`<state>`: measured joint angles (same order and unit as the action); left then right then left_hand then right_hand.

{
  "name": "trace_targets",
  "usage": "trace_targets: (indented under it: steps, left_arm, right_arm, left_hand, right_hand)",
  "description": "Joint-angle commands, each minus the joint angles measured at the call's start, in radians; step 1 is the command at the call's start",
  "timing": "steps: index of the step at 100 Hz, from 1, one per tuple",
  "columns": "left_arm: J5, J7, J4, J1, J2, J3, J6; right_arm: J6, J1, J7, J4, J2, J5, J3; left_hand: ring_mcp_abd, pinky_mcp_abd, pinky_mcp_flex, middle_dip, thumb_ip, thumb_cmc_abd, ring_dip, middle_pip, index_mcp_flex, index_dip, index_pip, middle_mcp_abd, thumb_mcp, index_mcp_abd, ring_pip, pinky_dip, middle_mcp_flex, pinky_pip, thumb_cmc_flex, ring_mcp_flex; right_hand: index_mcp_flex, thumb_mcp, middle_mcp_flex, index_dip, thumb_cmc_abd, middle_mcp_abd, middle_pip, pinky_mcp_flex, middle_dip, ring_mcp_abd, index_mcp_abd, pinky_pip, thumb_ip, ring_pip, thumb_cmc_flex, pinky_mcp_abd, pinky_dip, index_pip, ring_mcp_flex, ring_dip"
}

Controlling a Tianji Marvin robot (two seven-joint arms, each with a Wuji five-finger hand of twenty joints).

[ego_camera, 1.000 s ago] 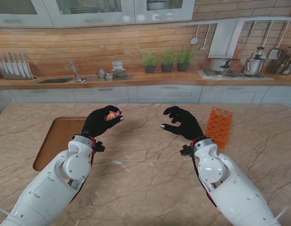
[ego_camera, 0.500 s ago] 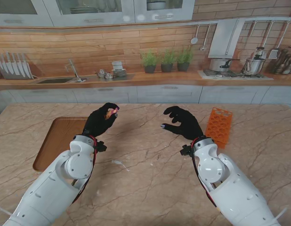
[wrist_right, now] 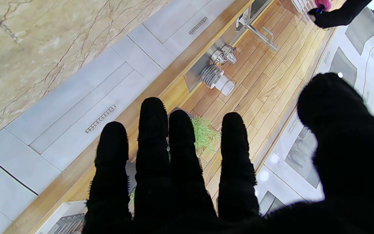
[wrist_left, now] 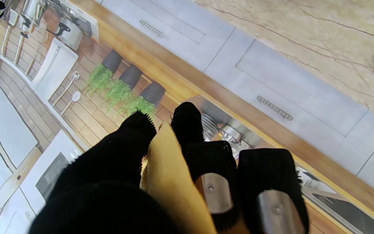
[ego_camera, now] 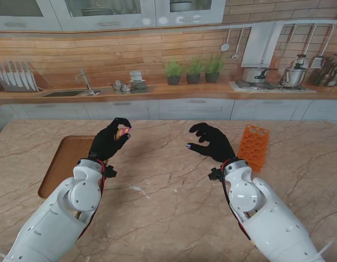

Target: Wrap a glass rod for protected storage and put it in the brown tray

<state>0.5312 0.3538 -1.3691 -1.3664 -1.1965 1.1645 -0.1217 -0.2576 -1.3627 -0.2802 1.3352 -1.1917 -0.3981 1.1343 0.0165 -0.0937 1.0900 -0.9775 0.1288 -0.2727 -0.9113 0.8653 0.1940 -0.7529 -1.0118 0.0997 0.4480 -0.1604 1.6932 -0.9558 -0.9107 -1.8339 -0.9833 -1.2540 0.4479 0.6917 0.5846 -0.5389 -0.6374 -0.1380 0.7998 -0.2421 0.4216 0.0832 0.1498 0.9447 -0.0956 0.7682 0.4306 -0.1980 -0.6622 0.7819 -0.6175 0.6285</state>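
Left robot hand [ego_camera: 109, 141] clutching tan wrap [ego_camera: 122, 132], marble table [ego_camera: 174, 213], wooden kitchen backdrop

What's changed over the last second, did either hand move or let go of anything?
The left hand, shut on the yellow-wrapped bundle, has swung left toward the brown tray and slightly farther from me, turning the bundle more upright. It let go of nothing. The right hand stayed open in place, and the orange rack did not move.
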Motion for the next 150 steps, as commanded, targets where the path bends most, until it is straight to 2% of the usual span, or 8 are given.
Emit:
trace_targets:
  steps: [1, 22, 38, 45, 71, 106, 130, 150]
  left_arm:
    - [-0.001, -0.004, -0.024, -0.027, 0.007, 0.013, 0.011]
    - [0.058, 0.031, -0.047, -0.069, 0.014, 0.053, 0.014]
    - [0.088, 0.036, -0.062, -0.093, 0.020, 0.077, 0.018]
    - [0.113, 0.035, -0.064, -0.101, 0.025, 0.085, 0.041]
    - [0.226, 0.094, -0.037, -0.115, 0.037, 0.112, 0.094]
    - [0.411, 0.094, 0.016, -0.126, 0.066, 0.127, 0.387]
    - [0.402, 0.117, 0.173, -0.047, 0.065, 0.091, 0.466]
    - [0.396, 0.088, 0.234, 0.004, 0.067, 0.041, 0.533]
  right_arm:
    - [0.002, -0.004, 0.001, 0.007, -0.005, 0.002, -0.003]
    - [0.007, -0.002, 0.004, 0.005, -0.006, 0.009, -0.006]
    - [0.011, 0.000, 0.004, 0.003, -0.007, 0.013, -0.008]
    - [0.012, 0.001, 0.004, 0.003, -0.008, 0.014, -0.009]
    - [0.008, 0.004, 0.000, -0.002, -0.007, 0.004, -0.012]
    - [0.010, 0.005, -0.004, -0.003, -0.009, 0.011, -0.011]
    - [0.004, 0.014, 0.004, -0.006, -0.008, 0.008, -0.027]
    - [0.008, 0.012, 0.006, -0.004, -0.008, 0.009, -0.027]
  left_hand:
    - [0.012, 0.058, 0.031, 0.017, 0.026, 0.043, -0.005, 0.034, -0.063, -0.049, -0.124, -0.046, -0.075, 0.073, 0.049, -0.027, 0.022, -0.260, -0.073, -0.017]
    - [0.012, 0.067, 0.031, 0.048, 0.000, -0.008, -0.005, 0.065, -0.059, -0.146, -0.216, -0.051, -0.003, 0.125, 0.049, -0.027, 0.015, -0.260, 0.042, -0.017]
    - [0.012, 0.060, 0.031, 0.063, 0.008, -0.011, -0.005, 0.081, -0.033, -0.201, -0.218, -0.046, 0.019, 0.136, 0.049, -0.030, 0.006, -0.260, 0.061, -0.017]
    - [0.012, 0.057, 0.031, 0.071, 0.012, -0.014, -0.005, 0.086, -0.025, -0.203, -0.217, -0.003, 0.025, 0.147, 0.049, -0.033, 0.004, -0.260, 0.058, -0.017]
    - [0.012, 0.063, 0.030, 0.005, 0.011, -0.013, -0.004, 0.198, -0.036, -0.159, -0.197, -0.055, 0.035, 0.159, 0.049, -0.013, -0.017, -0.260, 0.038, -0.017]
    - [-0.004, 0.060, 0.026, -0.018, 0.009, 0.009, -0.009, 0.174, -0.073, -0.149, -0.198, -0.039, -0.005, 0.222, -0.017, 0.083, 0.028, -0.260, 0.007, -0.009]
    - [-0.046, 0.054, 0.023, -0.068, 0.006, -0.011, -0.033, 0.157, -0.077, -0.112, -0.193, -0.045, 0.033, 0.250, -0.080, 0.123, 0.045, -0.260, 0.001, 0.059]
    - [-0.127, -0.038, 0.004, -0.080, 0.006, -0.010, -0.047, 0.150, -0.075, -0.086, -0.189, -0.032, -0.004, 0.260, -0.168, 0.277, 0.058, -0.258, -0.056, 0.152]
  right_hand:
    - [0.009, 0.024, 0.017, -0.010, 0.044, 0.001, -0.010, 0.003, 0.003, -0.004, 0.001, -0.011, 0.026, -0.004, -0.008, 0.012, -0.020, -0.008, 0.004, 0.003]
    - [0.008, 0.034, 0.018, -0.010, 0.054, 0.000, -0.010, 0.004, 0.003, -0.003, 0.002, -0.011, 0.028, -0.004, -0.014, 0.013, -0.020, -0.009, 0.005, 0.003]
    - [0.010, 0.046, 0.019, -0.010, 0.059, 0.000, -0.010, 0.004, 0.003, -0.002, 0.001, -0.011, 0.028, -0.003, -0.020, 0.013, -0.021, -0.009, 0.004, 0.004]
    - [0.009, 0.050, 0.018, -0.010, 0.059, 0.001, -0.010, 0.004, 0.003, -0.002, 0.002, -0.011, 0.028, -0.003, -0.022, 0.013, -0.021, -0.010, 0.005, 0.004]
    - [0.011, 0.060, 0.021, -0.011, 0.061, -0.001, -0.009, 0.003, 0.003, -0.003, 0.003, -0.010, 0.026, -0.001, -0.026, 0.010, -0.022, -0.009, 0.003, 0.004]
    - [0.014, 0.069, 0.026, -0.011, 0.064, -0.002, -0.007, 0.002, 0.003, -0.002, 0.003, -0.010, 0.026, 0.000, -0.030, 0.010, -0.022, -0.008, -0.001, 0.005]
    - [0.019, 0.073, 0.031, -0.011, 0.069, -0.002, -0.006, 0.000, 0.003, -0.002, 0.004, -0.009, 0.026, 0.000, -0.035, 0.008, -0.021, -0.007, -0.004, 0.004]
    - [0.019, 0.079, 0.034, -0.011, 0.075, -0.003, -0.005, -0.001, 0.003, -0.001, 0.005, -0.008, 0.026, 0.000, -0.041, 0.008, -0.021, -0.007, -0.006, 0.005]
